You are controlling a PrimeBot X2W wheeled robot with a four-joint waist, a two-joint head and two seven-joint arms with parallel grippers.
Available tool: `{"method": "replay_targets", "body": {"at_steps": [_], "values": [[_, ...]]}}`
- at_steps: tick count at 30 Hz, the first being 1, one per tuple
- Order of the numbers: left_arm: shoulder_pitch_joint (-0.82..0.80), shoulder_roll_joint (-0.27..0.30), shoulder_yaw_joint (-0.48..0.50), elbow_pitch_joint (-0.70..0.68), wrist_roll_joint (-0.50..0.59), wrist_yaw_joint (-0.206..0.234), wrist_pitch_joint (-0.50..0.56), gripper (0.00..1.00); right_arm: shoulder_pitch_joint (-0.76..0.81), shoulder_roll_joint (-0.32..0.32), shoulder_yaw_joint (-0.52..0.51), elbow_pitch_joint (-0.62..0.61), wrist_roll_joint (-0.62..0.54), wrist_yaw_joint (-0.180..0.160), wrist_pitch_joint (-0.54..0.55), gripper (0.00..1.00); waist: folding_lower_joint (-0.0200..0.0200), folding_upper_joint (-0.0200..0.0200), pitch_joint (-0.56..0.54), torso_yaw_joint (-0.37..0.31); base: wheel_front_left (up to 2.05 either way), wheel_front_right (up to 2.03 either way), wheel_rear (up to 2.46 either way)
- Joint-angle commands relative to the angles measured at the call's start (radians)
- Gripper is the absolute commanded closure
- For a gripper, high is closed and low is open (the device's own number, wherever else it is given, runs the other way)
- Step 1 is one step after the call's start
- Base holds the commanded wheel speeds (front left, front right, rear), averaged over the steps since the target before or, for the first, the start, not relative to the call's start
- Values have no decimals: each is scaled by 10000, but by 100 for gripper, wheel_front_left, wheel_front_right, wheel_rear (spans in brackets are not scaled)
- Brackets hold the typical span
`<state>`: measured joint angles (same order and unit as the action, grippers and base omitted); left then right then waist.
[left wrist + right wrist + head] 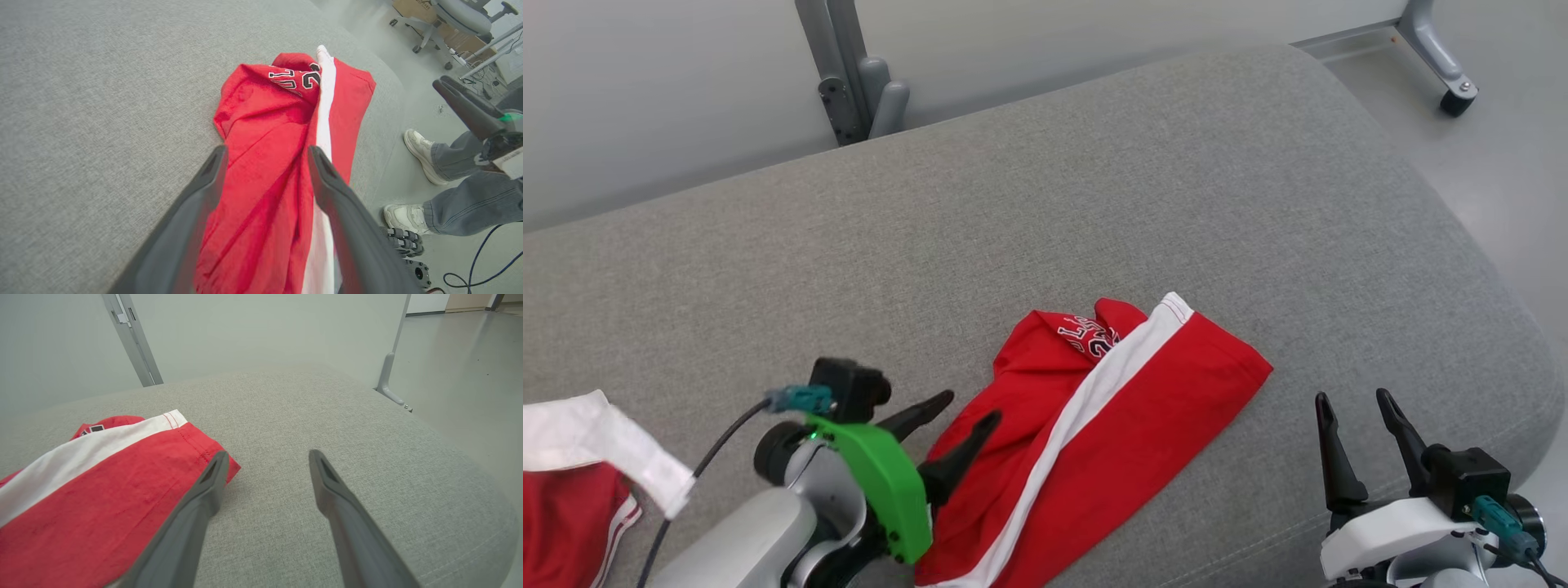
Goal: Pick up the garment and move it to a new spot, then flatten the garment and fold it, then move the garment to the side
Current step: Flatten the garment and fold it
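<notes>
1. While both grippers stand spread and empty, log the layout: the red garment [1111, 425] with its white stripe [1086, 408] lies rumpled on the grey cushion [1094, 163], towards the front edge, between the two grippers.
2. Your left gripper [972, 407] has its fingers apart and pinches nothing. It sits over the garment's left edge, and its wrist view shows red cloth between and under the fingers. You cannot tell whether they touch it.
3. Your right gripper [1352, 396] is equally wide, over bare cushion just beside the garment's right corner and apart from the cloth.
4. Handling, as a judgement: the fabric looks thin, light and limp. Expect it to drape and sag from any grip, and to drag on the textured upholstery rather than slide.
5. Where to take hold: the stitched hem [179, 424] at the stripe's far end and the right corner look firmest. Avoid the bunched lump by the printed lettering [294, 77], where a pinch may catch several layers.
6. Stage, as a judgement: the cloth is bunched, so flattening is not yet done.
7. Keep clear of the second red-and-white garment [572, 474] at your left and of the person's shoes [416, 147] beside the cushion.
</notes>
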<state>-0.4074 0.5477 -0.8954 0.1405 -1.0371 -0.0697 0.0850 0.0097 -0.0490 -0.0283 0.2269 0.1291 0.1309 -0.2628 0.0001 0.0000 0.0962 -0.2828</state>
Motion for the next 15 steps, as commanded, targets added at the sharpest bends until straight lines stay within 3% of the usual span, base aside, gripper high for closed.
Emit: {"method": "replay_targets", "body": {"at_steps": [1,9,15], "values": [[-690,-410,-177,528,207,-100,363,0,-176,-23,17,-36,21,-3,-28,0,-1,0,152,-136,0,0,0],[-2108,-1734,-617,2876,329,-362,962,0,-362,-25,193,-35,38,-3,-28,0,-1,0,420,-495,0,0,0],[-2555,-2212,-1126,4341,210,-560,1286,0,-309,-25,196,0,105,-3,-28,0,-1,0,491,-703,0,0,0]]}}
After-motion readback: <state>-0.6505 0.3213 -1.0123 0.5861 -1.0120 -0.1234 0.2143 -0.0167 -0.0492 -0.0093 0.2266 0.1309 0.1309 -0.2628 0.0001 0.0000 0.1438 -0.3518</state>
